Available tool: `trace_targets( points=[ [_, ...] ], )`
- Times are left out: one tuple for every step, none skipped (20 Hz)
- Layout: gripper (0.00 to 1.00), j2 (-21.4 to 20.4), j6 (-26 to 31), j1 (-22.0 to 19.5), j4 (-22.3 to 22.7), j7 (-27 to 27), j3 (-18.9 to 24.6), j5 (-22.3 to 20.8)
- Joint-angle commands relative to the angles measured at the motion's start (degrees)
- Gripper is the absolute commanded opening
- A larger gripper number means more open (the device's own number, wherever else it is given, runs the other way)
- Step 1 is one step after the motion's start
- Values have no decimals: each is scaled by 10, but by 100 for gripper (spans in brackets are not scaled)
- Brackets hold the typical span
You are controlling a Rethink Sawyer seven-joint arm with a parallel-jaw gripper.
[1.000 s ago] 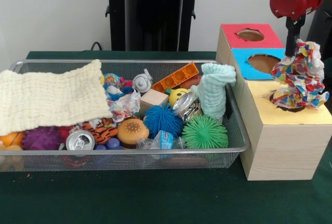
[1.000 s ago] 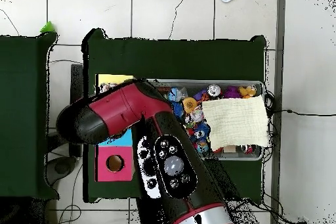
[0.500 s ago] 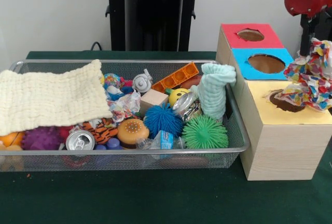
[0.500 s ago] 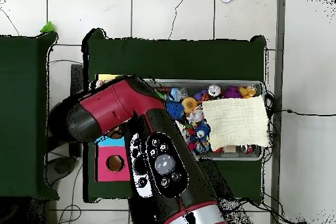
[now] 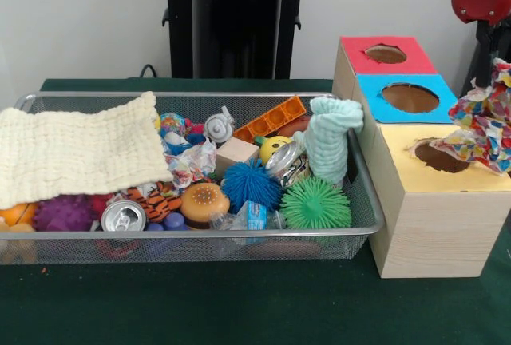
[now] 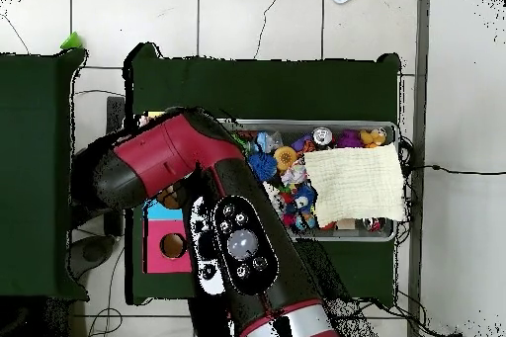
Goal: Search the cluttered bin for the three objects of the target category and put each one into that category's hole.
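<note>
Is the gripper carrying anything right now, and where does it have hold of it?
A crumpled multicoloured cloth hangs at the right edge, just past the yellow hole. It seems held near its top, where a dark part of the gripper reaches down to it, but the exact hold cannot be told.

Even, soft indoor light fills the front view, with no harsh glare. The wall [image 5: 80, 17] behind is bright and plain. Faint shadows sit under the bin [image 5: 192, 245] on the dark green table [image 5: 239, 305]. A can [image 5: 123, 216] top shows a small glint. The overhead view is dimmer, with the arm [image 6: 212, 214] close and slightly soft.
</note>
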Motion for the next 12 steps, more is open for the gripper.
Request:
trace_targets(
  points=[
    [0,36,39,-7,-25,-37,14,-13],
    [0,35,43,-8,-25,-41,15,-12],
    [0,30,41,-12,-19,-45,16,-12],
    [0,28,42,-15,-17,-47,17,-10],
    [0,25,43,-18,-15,-49,18,-8],
    [0,22,44,-23,-10,-51,18,-6],
    [0,19,45,-26,-8,-57,20,-6],
    [0,16,48,-29,-7,-63,22,-6],
    [0,15,50,-33,-6,-69,25,-6],
    [0,13,53,-37,-5,-73,28,-5],
    [0,12,55,-40,-4,-78,30,-4],
    [0,12,56,-44,-2,-85,34,-6]
  ],
)
